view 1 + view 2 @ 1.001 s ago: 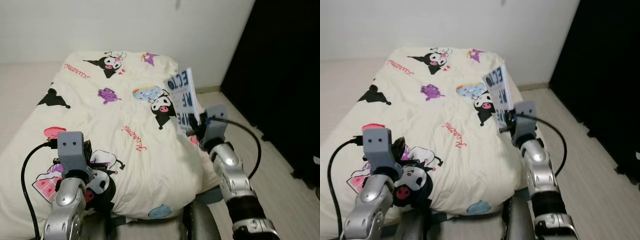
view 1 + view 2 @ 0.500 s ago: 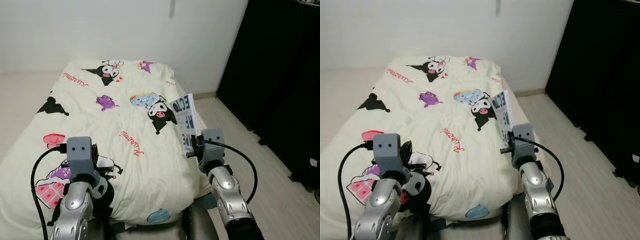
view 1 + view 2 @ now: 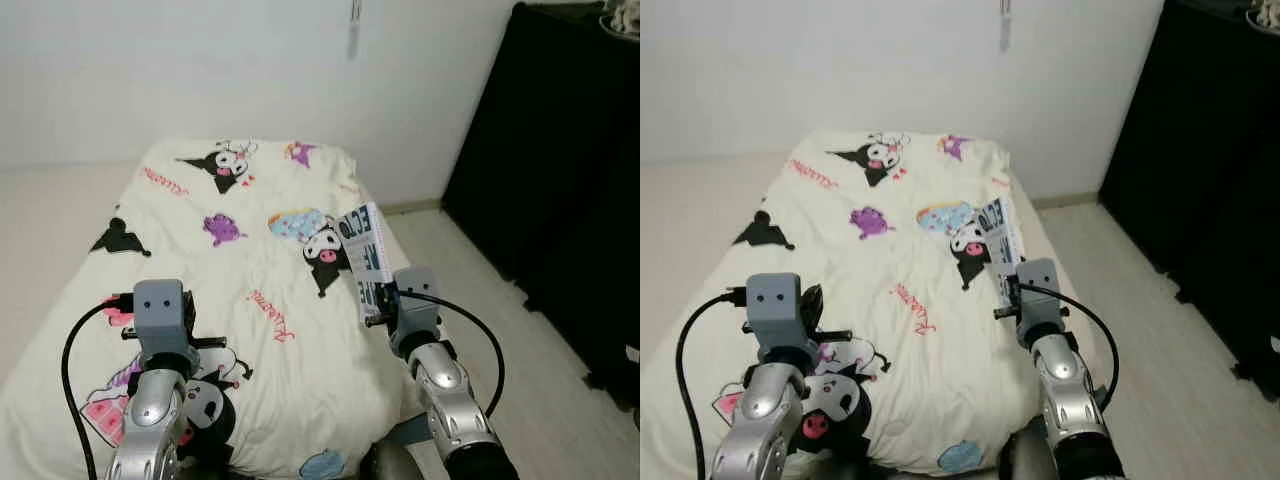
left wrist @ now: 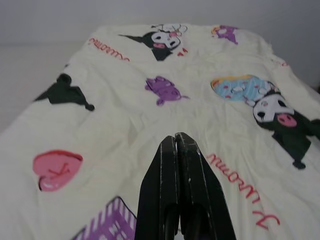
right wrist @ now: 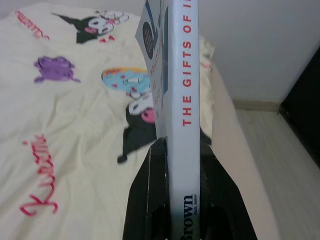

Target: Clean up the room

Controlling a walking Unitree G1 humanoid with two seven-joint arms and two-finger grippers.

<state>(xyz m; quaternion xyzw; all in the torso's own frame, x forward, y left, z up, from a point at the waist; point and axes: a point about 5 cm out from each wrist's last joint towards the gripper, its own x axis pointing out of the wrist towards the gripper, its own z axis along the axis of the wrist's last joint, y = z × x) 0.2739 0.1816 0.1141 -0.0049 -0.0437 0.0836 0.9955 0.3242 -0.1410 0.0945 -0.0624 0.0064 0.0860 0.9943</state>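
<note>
A white and blue book (image 3: 364, 259) stands upright in my right gripper (image 3: 378, 297), which is shut on its lower end, above the right edge of the bed. In the right wrist view the book's white spine (image 5: 181, 95) with red lettering sits between the two black fingers (image 5: 150, 200). My left gripper (image 4: 177, 150) is shut with nothing in it, held over the near left part of the cream cartoon-print duvet (image 3: 240, 270).
The bed (image 3: 890, 300) lies along a white wall (image 3: 200, 70). A tall black cabinet (image 3: 560, 180) stands at the right, with a strip of pale wood floor (image 3: 470, 300) between it and the bed. Pale floor (image 3: 40, 200) lies left of the bed.
The camera has pulled back and tilted up, so the bed sits lower in view. My right gripper with the book has stayed in about the same place. The left gripper stays shut.
</note>
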